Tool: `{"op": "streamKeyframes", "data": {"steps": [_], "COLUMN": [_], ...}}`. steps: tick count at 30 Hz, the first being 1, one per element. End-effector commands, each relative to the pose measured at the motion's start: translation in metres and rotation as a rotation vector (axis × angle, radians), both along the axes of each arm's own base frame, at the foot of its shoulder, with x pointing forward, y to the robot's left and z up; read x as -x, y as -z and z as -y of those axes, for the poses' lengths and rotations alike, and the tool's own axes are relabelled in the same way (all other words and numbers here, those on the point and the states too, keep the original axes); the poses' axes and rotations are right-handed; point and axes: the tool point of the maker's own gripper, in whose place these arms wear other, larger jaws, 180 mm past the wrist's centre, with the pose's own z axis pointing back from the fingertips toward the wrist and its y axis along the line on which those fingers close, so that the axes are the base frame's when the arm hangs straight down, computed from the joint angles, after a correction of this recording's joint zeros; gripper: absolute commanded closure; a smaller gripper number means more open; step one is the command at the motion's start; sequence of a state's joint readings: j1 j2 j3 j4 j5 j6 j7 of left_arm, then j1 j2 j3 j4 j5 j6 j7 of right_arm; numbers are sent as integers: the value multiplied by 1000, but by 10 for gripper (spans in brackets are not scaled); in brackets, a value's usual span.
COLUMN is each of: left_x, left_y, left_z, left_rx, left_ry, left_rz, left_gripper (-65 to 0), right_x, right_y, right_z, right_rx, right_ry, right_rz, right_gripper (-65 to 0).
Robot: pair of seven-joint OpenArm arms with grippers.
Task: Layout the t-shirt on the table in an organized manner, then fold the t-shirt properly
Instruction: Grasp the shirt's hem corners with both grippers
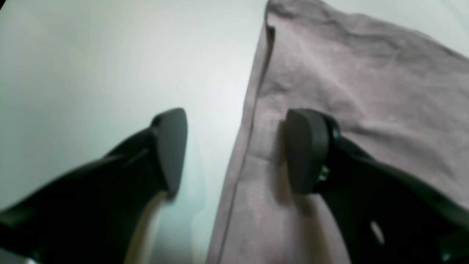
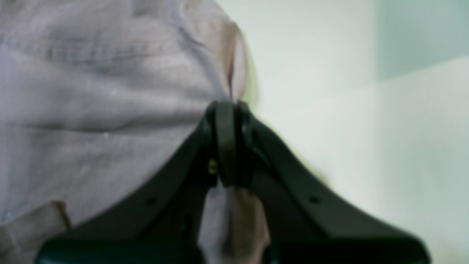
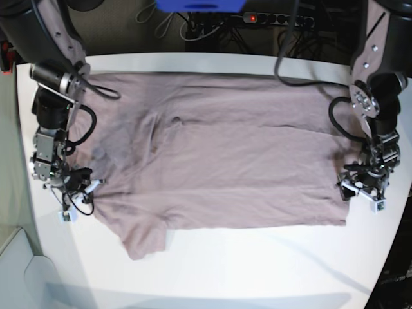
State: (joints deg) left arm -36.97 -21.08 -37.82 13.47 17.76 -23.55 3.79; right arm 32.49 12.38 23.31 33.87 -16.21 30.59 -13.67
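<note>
The mauve t-shirt (image 3: pixel 219 154) lies spread out on the white table (image 3: pixel 257 270), sleeve end at the base view's left, hem at its right. My left gripper (image 1: pixel 234 117) is open and straddles the shirt's edge (image 1: pixel 366 91): one finger is on bare table (image 1: pixel 91 66), the other on the cloth. In the base view it (image 3: pixel 364 193) is at the shirt's front right corner. My right gripper (image 2: pixel 229 106) is shut on a pinched fold of the shirt (image 2: pixel 91 91). In the base view it (image 3: pixel 71 193) is at the shirt's left edge near the sleeve.
A power strip (image 3: pixel 270 18) and cables lie behind the table's far edge. A blue object (image 3: pixel 199 5) is at the top. The table's nearly straight side edges run near both arms. A floor gap shows at the left (image 3: pixel 13 193).
</note>
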Motion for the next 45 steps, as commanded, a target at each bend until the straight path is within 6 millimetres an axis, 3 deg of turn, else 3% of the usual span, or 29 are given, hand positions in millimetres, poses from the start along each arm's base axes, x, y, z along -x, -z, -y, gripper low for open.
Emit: {"op": "streamKeyframes", "data": {"steps": [1, 6, 8, 14, 17, 20, 29, 37, 42, 45], "left_x": [5, 6, 6, 6, 7, 4, -1, 2, 8, 9], "left_y": [8, 9, 9, 9, 11, 12, 11, 15, 21, 21], "left_z": [4, 5, 5, 5, 5, 15, 23, 25, 26, 25], "left_rx": [11, 16, 17, 15, 15, 29, 37, 37, 42, 43], "left_ry": [17, 17, 16, 18, 18, 26, 30, 39, 39, 44], "left_rz": [-58, -60, -59, -63, -66, -57, -49, -62, -76, -73], "left_gripper": [-402, -236, -206, -197, -146, -145, -269, -273, -133, -104], "right_x": [1, 1, 1, 1, 1, 1, 1, 1, 0, 0], "right_y": [-1, -1, -1, -1, -1, -1, -1, -1, -2, -3], "right_z": [8, 8, 8, 8, 8, 8, 9, 9, 9, 9], "right_rx": [37, 37, 37, 37, 37, 37, 38, 38, 38, 38], "right_ry": [-4, -4, -4, -4, -4, -4, -3, -3, -3, -3], "right_rz": [-34, -34, -34, -34, -34, -34, -34, -34, -32, -31], "right_gripper": [0, 0, 0, 0, 0, 0, 0, 0, 0, 0]}}
